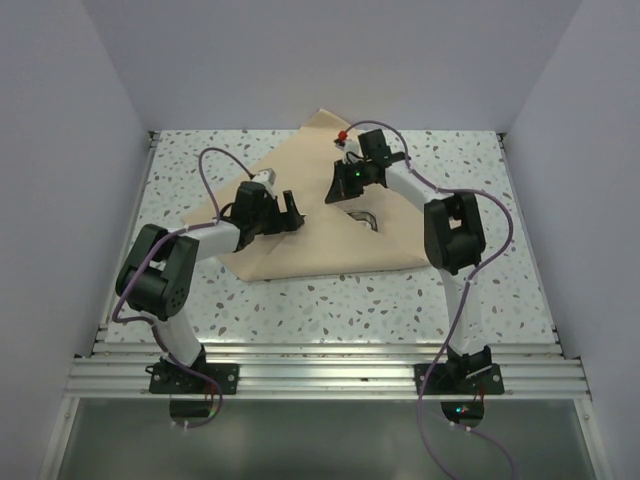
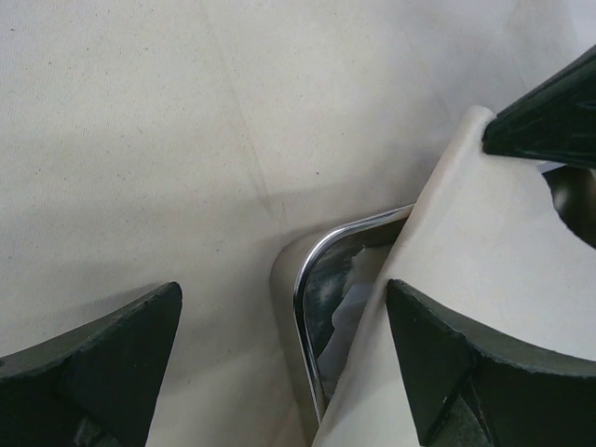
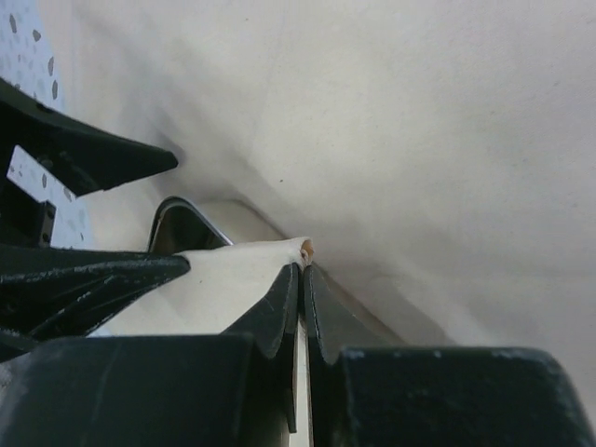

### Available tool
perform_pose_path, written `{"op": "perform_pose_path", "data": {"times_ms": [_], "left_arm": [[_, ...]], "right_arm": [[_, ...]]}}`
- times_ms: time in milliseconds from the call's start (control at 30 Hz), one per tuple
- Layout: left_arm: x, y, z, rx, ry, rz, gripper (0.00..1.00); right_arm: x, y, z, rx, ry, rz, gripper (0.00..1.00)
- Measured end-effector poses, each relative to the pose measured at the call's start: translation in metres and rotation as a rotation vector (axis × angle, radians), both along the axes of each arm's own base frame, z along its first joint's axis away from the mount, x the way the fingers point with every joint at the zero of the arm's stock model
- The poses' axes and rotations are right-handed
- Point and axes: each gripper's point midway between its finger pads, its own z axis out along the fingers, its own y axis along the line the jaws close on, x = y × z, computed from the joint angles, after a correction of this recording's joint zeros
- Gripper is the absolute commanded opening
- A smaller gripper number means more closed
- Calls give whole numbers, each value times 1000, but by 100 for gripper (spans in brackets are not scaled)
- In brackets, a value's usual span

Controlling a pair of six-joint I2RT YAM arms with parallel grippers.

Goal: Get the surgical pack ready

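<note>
As the overhead camera sees it: beige cloth sheet (image 1: 290,250) lies spread on the speckled table (image 1: 400,300), steel tray (image 1: 366,218) partly showing on it; left gripper (image 1: 289,212) and right gripper (image 1: 338,190) hang over the cloth's middle.
As the left wrist sees it: left gripper (image 2: 279,289) gapes wide, empty, above a corner of the steel tray (image 2: 310,270); a cloth flap drapes across the tray.
As the right wrist sees it: right gripper (image 3: 303,275) is pinched together on the flap's edge, just beside the tray.

Item 1: steel tray (image 2: 310,279), I see 2 corners only; beige cloth (image 2: 475,233) covers the rest. Item 2: pale contents (image 2: 352,300), too blurred to identify.
</note>
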Motion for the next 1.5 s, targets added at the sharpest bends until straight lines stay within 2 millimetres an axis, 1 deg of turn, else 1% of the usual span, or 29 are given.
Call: {"op": "perform_pose_path", "data": {"times_ms": [100, 200, 267, 367, 433, 700, 800, 833, 900, 1000, 1067, 1100, 1133, 1200, 1233, 1267, 1333, 1500], "left_arm": [[0, 0, 0, 1, 0, -2, 95], [-1, -2, 0, 3, -1, -6, 95], [-1, -2, 0, 3, 0, -7, 95], [-2, -2, -1, 5, 1, -7, 94], [-2, -2, -2, 7, 5, -6, 94], [-6, 3, -3, 35, 16, -3, 95], [-7, 9, 3, 54, 10, 12, 96], [-7, 11, 8, 59, 4, 18, 98], [-6, 21, 24, 68, -23, 43, 100], [3, 51, 56, 85, -84, 133, 100], [11, 83, 75, 102, -120, 231, 100], [13, 97, 81, 105, -127, 271, 99], [17, 118, 84, 113, -130, 334, 99], [18, 163, 80, 152, -106, 464, 100], [16, 186, 75, 182, -81, 536, 100], [12, 204, 68, 212, -56, 591, 100], [6, 228, 56, 250, -10, 655, 97], [0, 265, 31, 224, 70, 716, 91]], "right_arm": [[14, -2, -2, -40, -8, -32, 0], [20, -7, -13, -90, 12, -60, 0], [21, -12, -23, -127, 34, -76, 0], [15, -20, -40, -180, 80, -89, 0], [11, -22, -46, -196, 99, -87, 0], [4, -22, -51, -222, 88, -66, 0], [-4, -24, -51, -230, 91, -64, 0], [-6, -24, -51, -232, 93, -63, 0], [-10, -24, -52, -235, 99, -61, 0], [-10, -24, -53, -235, 100, -60, 0], [-10, -24, -53, -233, 100, -64, 0], [-10, -24, -53, -231, 99, -67, 0], [-10, -24, -53, -228, 97, -71, 0], [-12, -24, -53, -222, 96, -84, 0], [-13, -25, -53, -220, 96, -91, 0], [-14, -26, -54, -220, 98, -100, 0], [-16, -26, -54, -222, 99, -113, 0], [-18, -27, -54, -222, 106, -129, 0]]}}
